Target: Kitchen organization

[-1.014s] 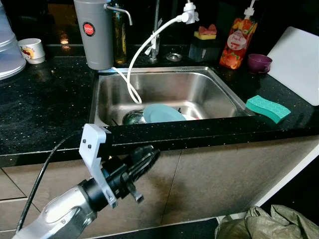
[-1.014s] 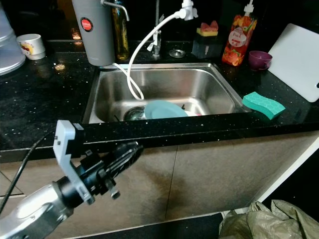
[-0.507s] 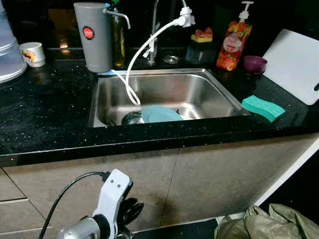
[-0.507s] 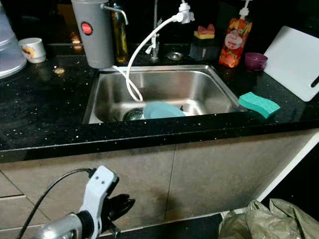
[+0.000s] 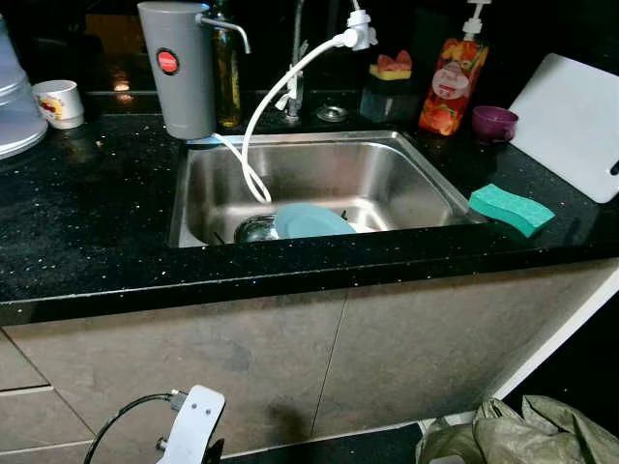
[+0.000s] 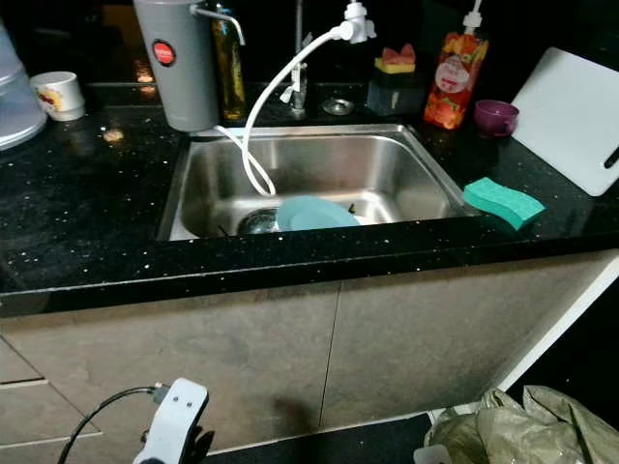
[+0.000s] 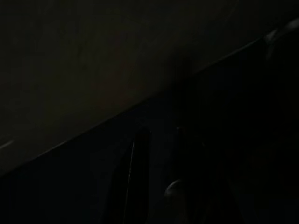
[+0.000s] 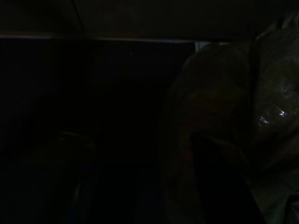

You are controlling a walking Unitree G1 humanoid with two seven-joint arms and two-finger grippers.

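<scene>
Far upper left of the frame: a clear plastic container [image 5: 17, 106] cut by the edge, a small white cup [image 5: 58, 101] just beside it, both on the black speckled counter [image 5: 87, 222]. Lower left, at the bottom edge: the white wrist mount of the left arm [image 5: 191, 433] with a black cable looping from it, low in front of the beige cabinet front [image 5: 290, 358]; left jaws barely made out in the dark left wrist view, open or together impossible to tell. Upper left of centre: a tall grey dispenser [image 5: 178, 68] with a red round badge, standing at the sink's back left corner, a dark bottle [image 5: 227, 72] just behind it. Centre: a stainless sink [image 5: 426, 184] sunk in the counter, a white hose [image 5: 280, 97] curving from the tap region down into the basin, a pale blue plate [image 5: 311, 220] lying in the basin near the front wall, beside the drain [image 5: 256, 228]. Upper right of centre: a dark holder with a yellow and red sponge [image 5: 391, 68] on top, then an orange soap bottle [image 5: 448, 87] with a pump. Further right: a small purple cup [image 5: 494, 123], a green sponge [image 5: 511, 209] on the counter just right of the sink, and a white cutting board [image 5: 573, 126] at the right edge. Bottom right: a crumpled olive bag [image 5: 522, 435] on the floor, also seen dimly in the right wrist view [image 8: 243, 121]; right jaws' state impossible to tell there.
</scene>
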